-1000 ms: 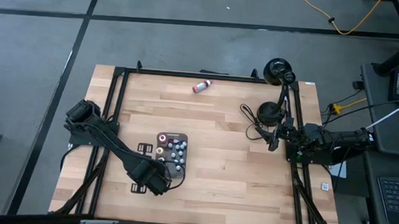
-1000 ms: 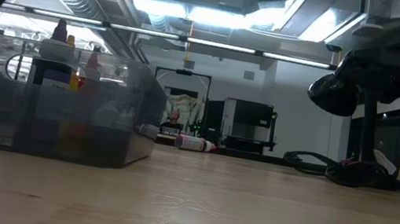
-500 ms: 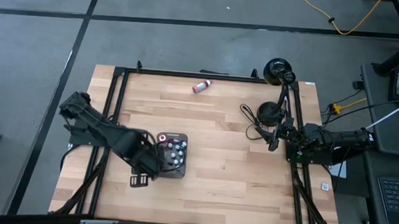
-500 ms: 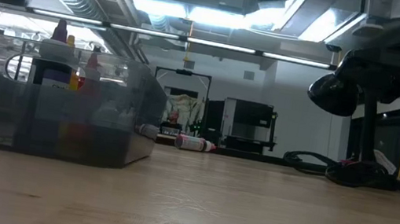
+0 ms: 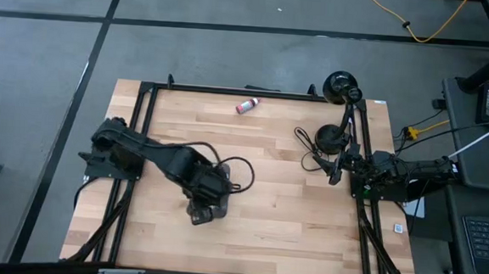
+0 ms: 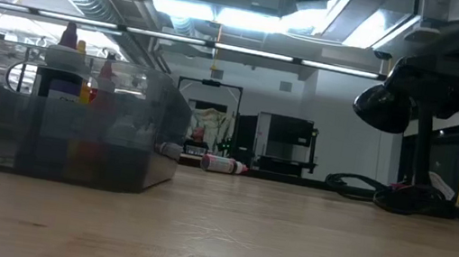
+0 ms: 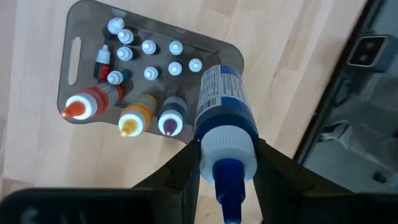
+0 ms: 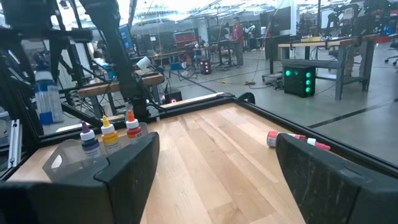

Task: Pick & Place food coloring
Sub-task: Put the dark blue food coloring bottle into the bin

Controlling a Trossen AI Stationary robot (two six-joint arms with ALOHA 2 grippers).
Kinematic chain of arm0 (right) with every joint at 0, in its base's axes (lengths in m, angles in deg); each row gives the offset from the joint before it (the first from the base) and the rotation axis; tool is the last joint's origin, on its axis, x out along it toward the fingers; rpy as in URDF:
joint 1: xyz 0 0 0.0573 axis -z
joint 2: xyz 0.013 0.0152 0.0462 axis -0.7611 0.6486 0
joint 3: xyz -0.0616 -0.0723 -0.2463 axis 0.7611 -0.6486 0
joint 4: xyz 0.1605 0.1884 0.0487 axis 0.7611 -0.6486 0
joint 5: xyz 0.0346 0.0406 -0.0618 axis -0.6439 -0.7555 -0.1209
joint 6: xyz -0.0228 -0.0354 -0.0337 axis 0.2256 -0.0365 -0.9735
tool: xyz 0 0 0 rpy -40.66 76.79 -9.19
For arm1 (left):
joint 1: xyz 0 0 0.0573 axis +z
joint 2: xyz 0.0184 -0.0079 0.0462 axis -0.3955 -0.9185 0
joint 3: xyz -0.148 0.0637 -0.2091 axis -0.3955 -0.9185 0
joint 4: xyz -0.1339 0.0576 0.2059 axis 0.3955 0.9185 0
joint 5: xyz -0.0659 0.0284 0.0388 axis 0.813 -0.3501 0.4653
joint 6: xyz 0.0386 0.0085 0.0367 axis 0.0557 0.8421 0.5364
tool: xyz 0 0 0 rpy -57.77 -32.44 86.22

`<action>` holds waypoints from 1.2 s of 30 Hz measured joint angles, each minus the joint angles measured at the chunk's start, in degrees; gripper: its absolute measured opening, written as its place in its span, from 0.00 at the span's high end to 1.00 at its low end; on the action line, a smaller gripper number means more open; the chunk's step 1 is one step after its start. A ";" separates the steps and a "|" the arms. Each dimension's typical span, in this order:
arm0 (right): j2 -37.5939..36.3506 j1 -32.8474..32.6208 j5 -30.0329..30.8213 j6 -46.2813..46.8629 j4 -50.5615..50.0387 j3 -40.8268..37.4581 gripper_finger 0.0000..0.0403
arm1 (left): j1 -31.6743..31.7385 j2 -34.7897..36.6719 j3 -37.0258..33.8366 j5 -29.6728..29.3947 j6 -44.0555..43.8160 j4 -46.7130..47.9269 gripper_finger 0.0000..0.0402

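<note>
One blue-capped bottle of food coloring sits clamped in your left claw, which has swung from the tray's near-left side to hang right over the grey tray since half a second ago. Count inside the tray: three larger bottles (orange, yellow and purple tips) and about nine tiny white-capped ones. One pink bottle lies on its side at the worktop's far edge. Your right claw waits at the right edge, fingers apart.
</note>
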 joint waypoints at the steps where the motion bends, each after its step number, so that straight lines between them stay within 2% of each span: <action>1: 0.00 0.00 0.00 0.00 0.02 0.00 0.20 | 0.17 -0.97 0.42 0.07 0.09 0.18 0.71; 14: 0.00 0.00 0.00 0.00 0.02 -0.01 0.20 | 0.26 -10.19 0.80 -0.95 3.15 0.14 0.71; 30: 0.00 0.00 0.00 0.00 0.01 0.00 0.20 | 0.23 -10.90 -4.61 -1.55 3.17 0.07 0.71; 36: 0.00 0.00 0.00 0.00 0.01 0.00 0.20 | -0.56 -10.59 -6.27 -1.53 3.15 -2.67 0.71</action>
